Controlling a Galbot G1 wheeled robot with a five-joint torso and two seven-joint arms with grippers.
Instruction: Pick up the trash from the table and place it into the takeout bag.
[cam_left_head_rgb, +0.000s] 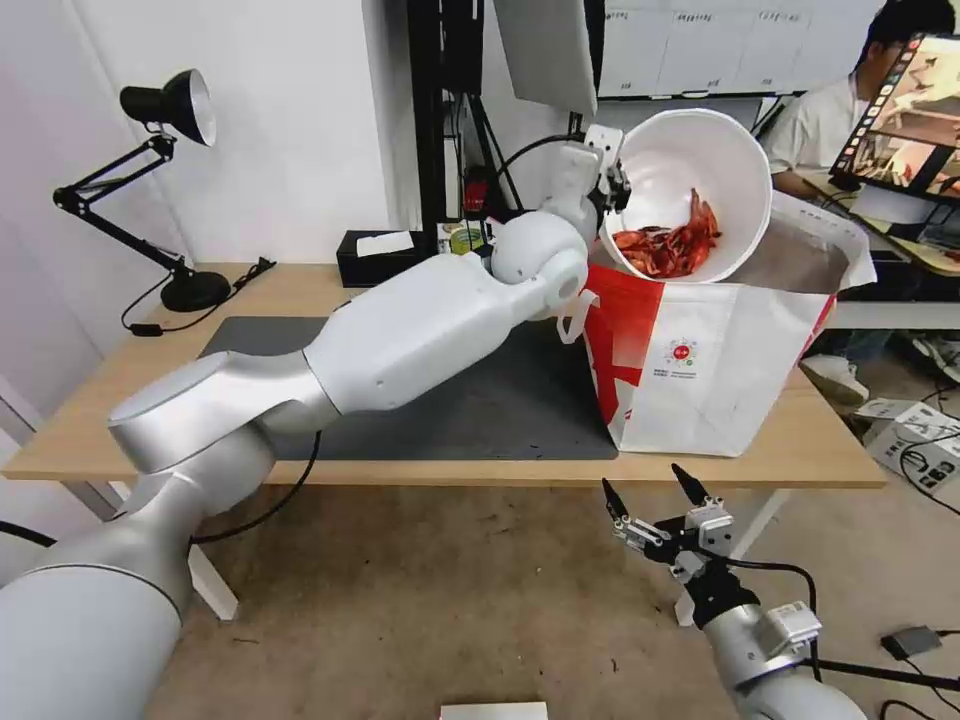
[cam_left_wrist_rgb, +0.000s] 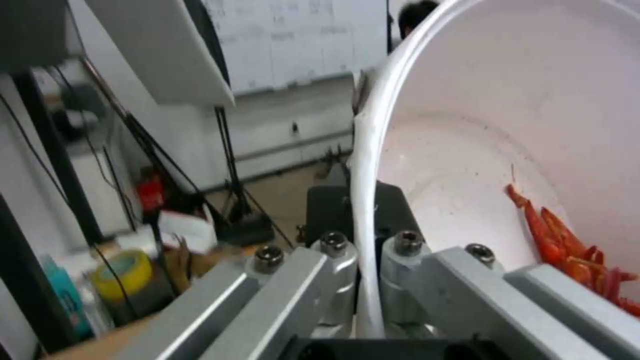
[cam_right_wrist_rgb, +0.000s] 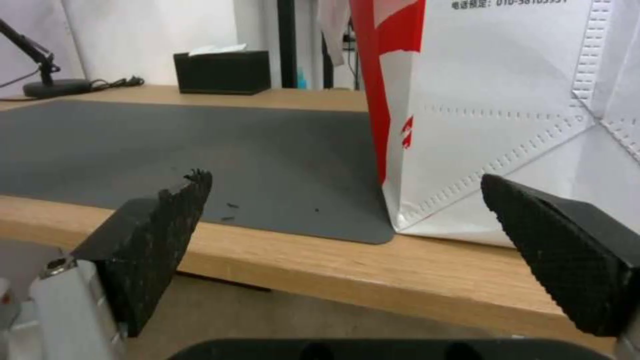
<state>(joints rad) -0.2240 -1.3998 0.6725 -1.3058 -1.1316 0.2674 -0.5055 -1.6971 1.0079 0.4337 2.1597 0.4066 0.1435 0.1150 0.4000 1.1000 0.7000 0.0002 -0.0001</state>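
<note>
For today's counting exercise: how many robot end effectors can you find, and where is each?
2. The left end effector grips the bowl rim above the bag; the right end effector is open just in front of the table edge.

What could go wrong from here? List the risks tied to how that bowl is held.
1. The left gripper pinches only the thin rim of the white bowl, so it might slip or flex.
2. The bowl is tilted steeply above the takeout bag; the crayfish shells could slide out.
3. Dropped off-centre, it may catch the bag's edge.
</note>
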